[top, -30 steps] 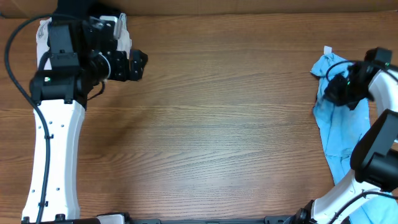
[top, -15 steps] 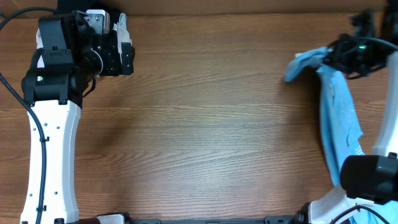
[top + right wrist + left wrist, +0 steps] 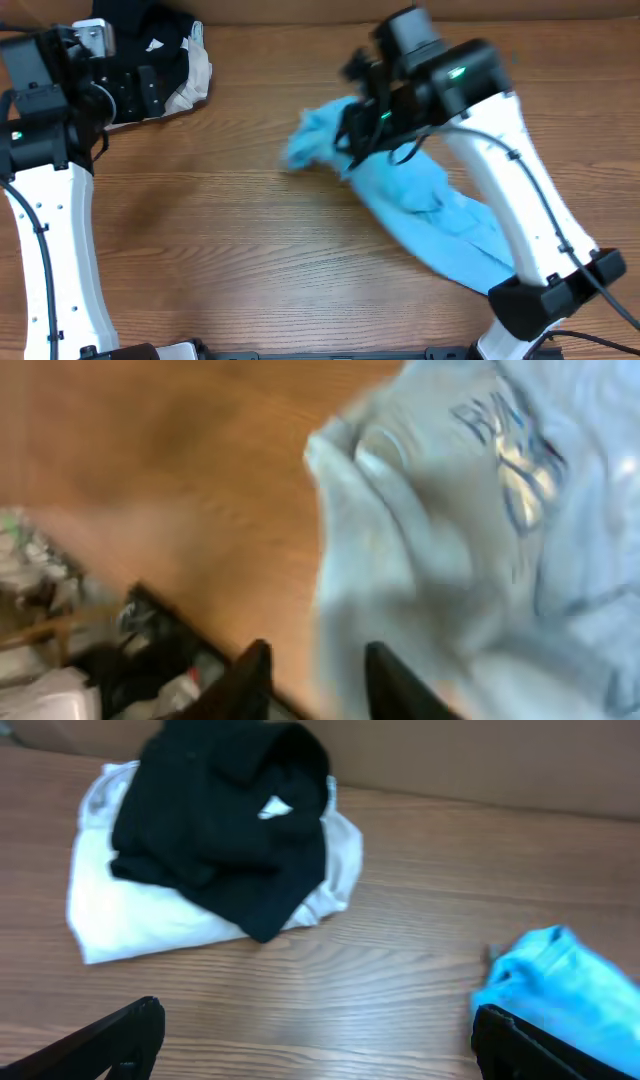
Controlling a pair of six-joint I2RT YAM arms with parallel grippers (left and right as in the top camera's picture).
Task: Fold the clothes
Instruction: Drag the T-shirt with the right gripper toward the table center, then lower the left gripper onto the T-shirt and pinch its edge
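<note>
The right pincer hangs over the middle of the overhead frame. Its two fingers show at the bottom edge of the wrist view, a little apart, with pale blue cloth close in front of them. The picture is smeared, so I cannot tell whether they grip the cloth or have let it go. The left pincer stands at the upper left of the overhead frame, fingers spread wide with nothing between them.

The T-shirt trails from the air by the right pincer down to the table as a rumpled diagonal band. One end is bunched just left of the right pincer near the frame's centre, and the rest trails to the lower right under the right arm. It is thin, light sky-blue and heavily creased, with layers lumped over each other. Dark and white lettering shows on a wrinkled face at the upper right of the right wrist view. No sleeve, hem or collar can be made out clearly.

I judge the folding has not begun: no neat edge or flat panel is visible. The shirt has to be spread flat before any fold can be made.

At the upper left, well apart from the shirt, a black garment rests on a cream-white garment.
</note>
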